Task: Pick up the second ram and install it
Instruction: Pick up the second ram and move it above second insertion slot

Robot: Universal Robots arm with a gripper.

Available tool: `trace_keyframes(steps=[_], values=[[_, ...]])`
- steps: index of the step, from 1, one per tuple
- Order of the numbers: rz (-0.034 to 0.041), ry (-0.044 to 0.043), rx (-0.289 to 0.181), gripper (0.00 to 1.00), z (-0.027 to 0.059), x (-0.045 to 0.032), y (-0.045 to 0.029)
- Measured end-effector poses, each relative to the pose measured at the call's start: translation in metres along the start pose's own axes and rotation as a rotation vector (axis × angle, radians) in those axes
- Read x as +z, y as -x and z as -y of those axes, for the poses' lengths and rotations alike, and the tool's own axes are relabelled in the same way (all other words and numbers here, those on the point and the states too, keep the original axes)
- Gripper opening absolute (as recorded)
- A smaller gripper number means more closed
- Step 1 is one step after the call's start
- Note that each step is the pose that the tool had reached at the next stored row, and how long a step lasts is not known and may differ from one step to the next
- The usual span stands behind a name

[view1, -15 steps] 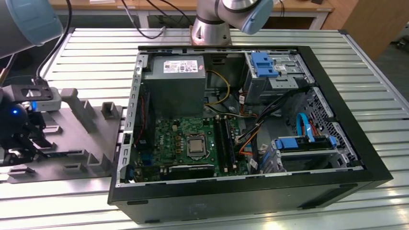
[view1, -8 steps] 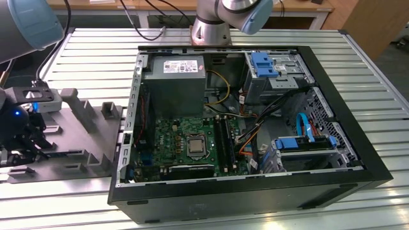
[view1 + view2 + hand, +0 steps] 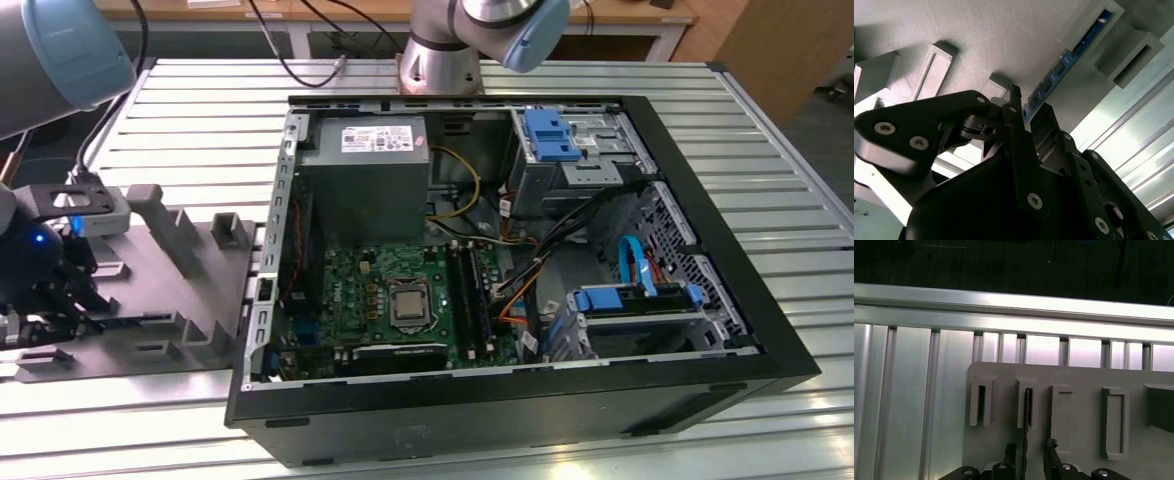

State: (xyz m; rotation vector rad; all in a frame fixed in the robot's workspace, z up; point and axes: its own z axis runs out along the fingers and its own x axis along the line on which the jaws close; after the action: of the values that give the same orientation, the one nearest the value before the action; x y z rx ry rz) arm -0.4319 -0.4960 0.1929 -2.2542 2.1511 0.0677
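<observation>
in the exterior view the gripper [image 3: 51,300] hangs low over the grey tray [image 3: 187,255] at the exterior view's left. it is well apart from the open computer case [image 3: 694,330], where the black slot rails [image 3: 467,290] lie on the board.

in the second wrist view the second ram [image 3: 1061,65] stands on edge in the tray, a blue strip with dark chips. its near end runs in between the fingertips [image 3: 1014,95]. one finger sits on each side of it; whether either pad touches the board is hard to say from this angle.

in the first wrist view the ram shows edge-on as a thin dark line rising from a raised slot block [image 3: 1020,410]. a little daylight appears between it and each finger, so the jaws read as narrowly open, straddling the strip and not clamped on it.

the step in hand looks like the grasp itself. doing it well probably means keeping the wrist centred, so both pads meet the flat faces together. the fingers should also stay parallel to the strip. a skewed or one-sided close would likely twist the thin board against the slot walls.
</observation>
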Motion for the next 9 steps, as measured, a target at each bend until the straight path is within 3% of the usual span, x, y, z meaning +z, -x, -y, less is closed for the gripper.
trace_keyframes(steps=[9], values=[[-0.0012,0.0003,-0.002,0.36,0.0000,0.0011,-0.0002]])
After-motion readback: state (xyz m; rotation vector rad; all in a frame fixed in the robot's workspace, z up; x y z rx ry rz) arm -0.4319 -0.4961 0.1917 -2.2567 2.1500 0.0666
